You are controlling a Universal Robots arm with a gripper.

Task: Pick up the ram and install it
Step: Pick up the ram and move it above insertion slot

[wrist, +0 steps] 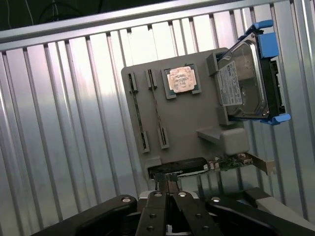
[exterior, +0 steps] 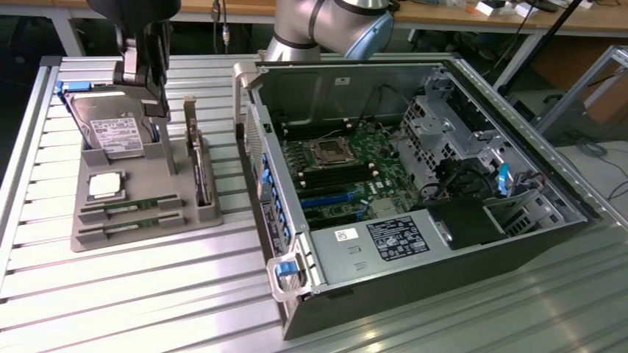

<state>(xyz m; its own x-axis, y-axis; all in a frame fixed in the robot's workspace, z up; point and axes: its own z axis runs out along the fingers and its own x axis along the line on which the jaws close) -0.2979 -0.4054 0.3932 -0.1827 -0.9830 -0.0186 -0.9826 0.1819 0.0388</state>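
Note:
Two green ram sticks [exterior: 131,208] [exterior: 132,226] lie edge-up in slots at the near end of a grey tray [exterior: 147,176] on the exterior view's left. In the wrist view they are thin lines [wrist: 138,115] [wrist: 156,110] across the tray [wrist: 187,118]. My gripper [exterior: 159,110] hangs above the tray's far end beside the hard drive [exterior: 116,134], well away from the ram. Its fingers [wrist: 167,183] are pressed together with nothing between them. The open computer case [exterior: 412,169] has its motherboard [exterior: 343,176] exposed.
The tray also holds a square silver processor [exterior: 106,185] [wrist: 181,80], the hard drive in a blue bracket [wrist: 246,81], and an upright expansion card [exterior: 199,165] [wrist: 197,167]. The case stands on the exterior view's right, on the slatted metal table [exterior: 118,294].

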